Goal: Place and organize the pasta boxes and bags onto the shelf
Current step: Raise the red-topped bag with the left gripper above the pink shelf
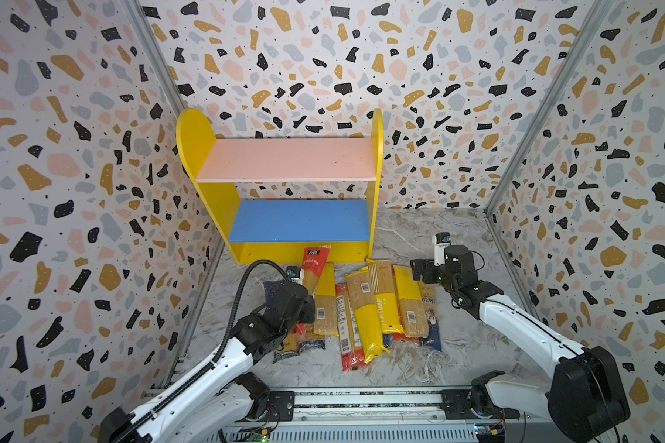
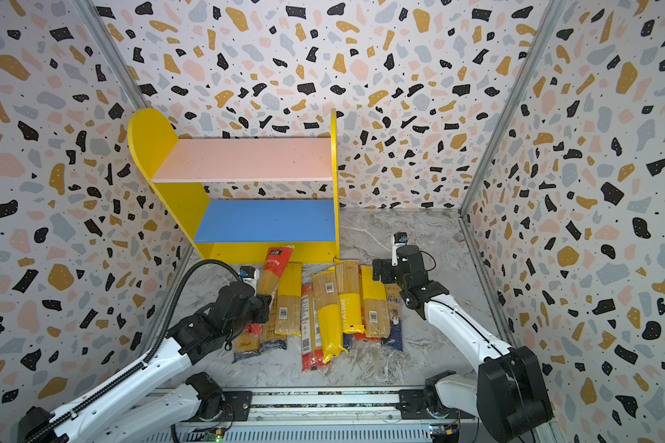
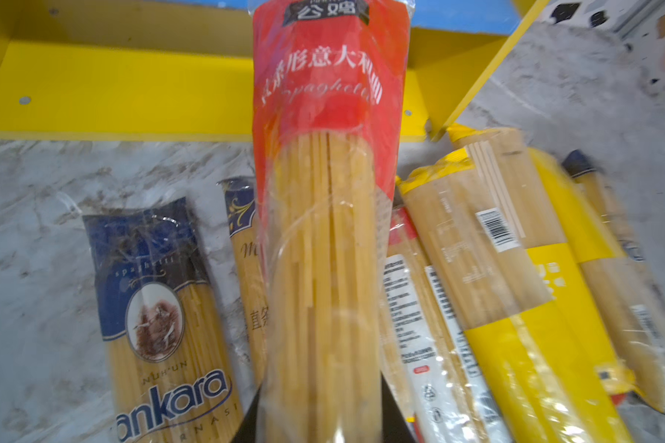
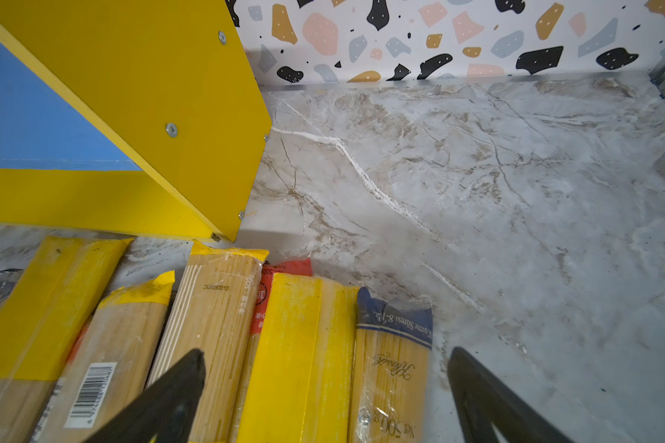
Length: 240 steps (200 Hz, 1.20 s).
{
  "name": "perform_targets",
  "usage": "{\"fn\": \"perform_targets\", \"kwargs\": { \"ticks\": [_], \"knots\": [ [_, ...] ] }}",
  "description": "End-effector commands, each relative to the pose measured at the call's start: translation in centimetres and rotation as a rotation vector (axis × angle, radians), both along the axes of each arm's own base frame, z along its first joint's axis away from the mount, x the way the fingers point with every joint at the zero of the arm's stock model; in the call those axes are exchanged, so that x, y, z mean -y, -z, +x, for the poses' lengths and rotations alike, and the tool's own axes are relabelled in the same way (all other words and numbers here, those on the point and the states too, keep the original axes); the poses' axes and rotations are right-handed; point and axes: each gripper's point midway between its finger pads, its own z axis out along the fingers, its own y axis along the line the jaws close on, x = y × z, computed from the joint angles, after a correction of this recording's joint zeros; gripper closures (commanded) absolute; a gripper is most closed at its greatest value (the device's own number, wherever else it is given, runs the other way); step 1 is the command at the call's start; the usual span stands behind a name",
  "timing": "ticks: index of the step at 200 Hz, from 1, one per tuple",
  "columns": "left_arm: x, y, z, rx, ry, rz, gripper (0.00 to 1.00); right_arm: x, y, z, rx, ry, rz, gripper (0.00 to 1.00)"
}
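Left gripper (image 1: 307, 294): you have it pinched on the lower part of a clear spaghetti bag with a red printed top (image 1: 315, 264). The left wrist view confirms it, with dark fingers (image 3: 394, 418) on either side of the bag (image 3: 323, 214) and the strands bunched between them.

The bag is raised off the pile and tilted. Its red end points at the small two-tier shelf with yellow round-topped side panels (image 1: 196, 142). In both top views the red end overlaps the shelf's yellow base front (image 1: 269, 253), just under the blue lower board (image 1: 300, 220). You cannot tell whether it touches the wood. The pink upper board (image 1: 288, 159) sits higher up.

The other packs lie side by side on the grey marble-patterned tabletop (image 1: 419, 234), just in front of the shelf, with their long sides running toward it.
- Beneath your left wrist, lying flat: a clear bag with dark blue "Ankara" print (image 3: 162, 307).
- Mid-row: a narrow red-printed bag (image 1: 346, 330), overlapped by clear bags with yellow bands, one lettered "STATIME" (image 1: 386, 303).
- Right end of the row: a clear bag with a dark blue top (image 4: 394, 345).

Right gripper (image 4: 325, 354): jaws spread wide, gripping nothing. It hangs over the shelf-side ends of the rightmost packs, near the shelf's right side panel (image 4: 150, 96).
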Motion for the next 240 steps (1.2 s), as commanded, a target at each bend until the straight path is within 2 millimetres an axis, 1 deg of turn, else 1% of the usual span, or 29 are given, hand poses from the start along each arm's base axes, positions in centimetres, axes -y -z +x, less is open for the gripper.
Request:
{"fn": "perform_targets", "kwargs": {
  "ticks": [1,39,43,44,54,56,58,61,62,63,72,88,109,117,137,154,165,178,202,222,240],
  "knots": [
    [1.6,-10.4,1.3,0.242,0.04,-0.171,1.0,-0.1,-3.1,0.0,0.051,-0.006,0.034,0.01],
    [2.0,-18.0,-0.2,0.347,0.109,-0.282,1.0,-0.1,-4.7,-0.1,0.077,-0.009,0.041,0.01],
    [2.0,-19.0,-0.5,0.361,0.117,-0.293,1.0,-0.1,-4.8,-0.1,0.079,-0.01,0.04,0.01],
    [2.0,-19.5,-0.6,0.369,0.12,-0.3,1.0,-0.1,-4.8,-0.1,0.079,-0.01,0.041,0.01],
    [1.8,-21.8,-1.2,0.406,0.138,-0.325,1.0,-0.1,-5.1,-0.2,0.085,-0.01,0.042,0.01],
    [1.8,-22.0,-1.3,0.409,0.141,-0.327,1.0,-0.1,-5.2,-0.2,0.085,-0.01,0.043,0.01],
    [1.7,-22.7,-1.5,0.421,0.144,-0.334,1.0,-0.1,-5.3,-0.2,0.087,-0.01,0.044,0.01],
    [1.7,-23.1,-1.6,0.428,0.148,-0.338,1.0,-0.1,-5.4,-0.2,0.087,-0.01,0.044,0.01],
    [1.6,-23.6,-1.7,0.437,0.149,-0.345,1.0,-0.1,-5.4,-0.2,0.088,-0.01,0.044,0.01],
    [1.6,-23.6,-1.8,0.436,0.151,-0.343,1.0,-0.1,-5.4,-0.2,0.086,-0.009,0.044,0.01],
    [1.4,-25.4,-2.3,0.47,0.161,-0.36,1.0,-0.1,-5.6,-0.3,0.089,-0.009,0.045,0.01],
    [0.9,-28.1,-2.8,0.519,0.165,-0.372,1.0,-0.1,-6.1,-0.4,0.096,-0.012,0.048,0.01],
    [0.5,-30.3,-2.7,0.557,0.145,-0.377,1.0,0.0,-6.8,-0.5,0.107,-0.013,0.052,0.01],
    [0.4,-30.9,-2.3,0.567,0.126,-0.374,1.0,0.0,-7.1,-0.6,0.112,-0.013,0.053,0.01],
    [0.8,-31.2,-0.2,0.561,0.081,-0.321,1.0,0.0,-8.0,-0.9,0.127,-0.022,0.054,0.01],
    [2.1,-31.6,1.7,0.558,0.085,-0.281,1.0,0.1,-8.7,-1.0,0.138,-0.025,0.051,0.01],
    [2.9,-32.3,3.0,0.564,0.083,-0.266,1.0,0.2,-9.2,-1.2,0.143,-0.025,0.046,0.01],
    [3.7,-33.6,4.4,0.586,0.076,-0.25,1.0,0.3,-9.7,-1.3,0.149,-0.025,0.047,0.01],
    [4.4,-36.4,6.7,0.653,0.034,-0.248,1.0,0.2,-10.8,-1.7,0.171,-0.033,0.063,0.01],
    [5.4,-38.8,8.0,0.728,0.029,-0.296,1.0,0.0,-11.2,-1.7,0.179,-0.039,0.074,0.01],
    [6.4,-40.7,9.0,0.775,0.032,-0.339,1.0,0.0,-11.1,-1.6,0.172,-0.036,0.07,0.01]
  ]
}}
